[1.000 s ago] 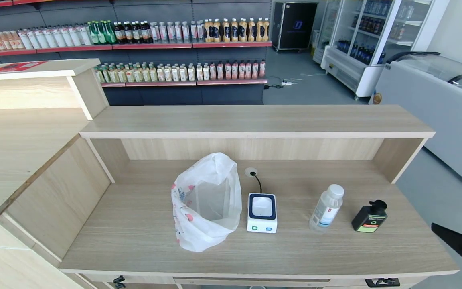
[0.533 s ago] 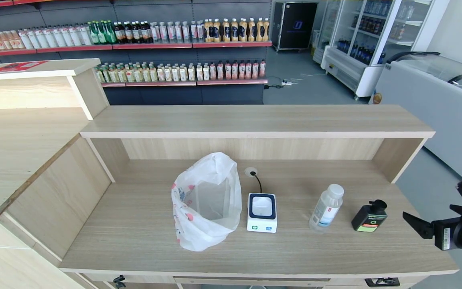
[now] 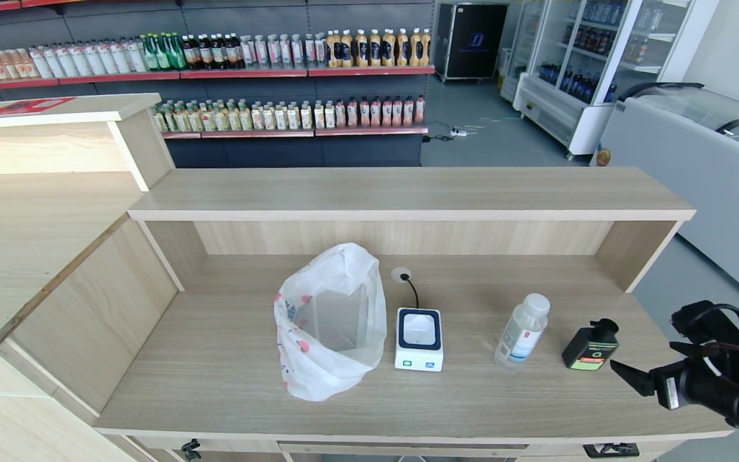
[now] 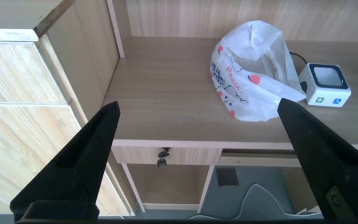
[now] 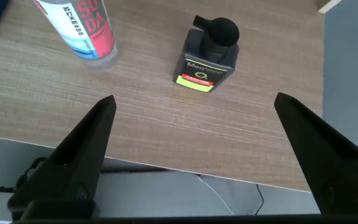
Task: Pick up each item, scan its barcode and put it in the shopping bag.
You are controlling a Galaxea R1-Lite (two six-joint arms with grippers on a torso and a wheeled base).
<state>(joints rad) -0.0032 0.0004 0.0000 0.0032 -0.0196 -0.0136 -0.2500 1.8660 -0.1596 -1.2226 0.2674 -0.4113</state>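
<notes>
Right hand [image 5: 192, 98]: fingers spread wide, nothing between them. It hangs over the near edge of the tabletop [image 3: 215, 372]. In the head view it sits at the lower right of the frame, partly cut off by the frame edge; one dark finger points in toward the bottles, the other is hard to make out against the cabling.

Black pump bottle [image 3: 591, 346]: nearest to that hand, just beyond the fingertips, apart from them. Squat, upright, pump head on top, with a label in green, yellow and red. Print too small to tell.

Clear bottle [image 3: 522, 333]: near the pump bottle, toward frame centre, not touching it. Standing, white cap, pale contents, red and blue label. In the right wrist view its cap is cut off.

Scanner [image 3: 419, 339]: centre of the frame, a white box with a dark-rimmed window facing up. A black cable [image 3: 412, 292] runs from its back to a hole in the tabletop.

Shopping bag [image 3: 331, 321]: just left of the scanner, white translucent film with red and blue print, standing with its mouth open. Inside is hard to read through the film.

Left hand [image 4: 199, 104]: fingers released, empty, off the tabletop's near edge, well apart from the bag.
</notes>
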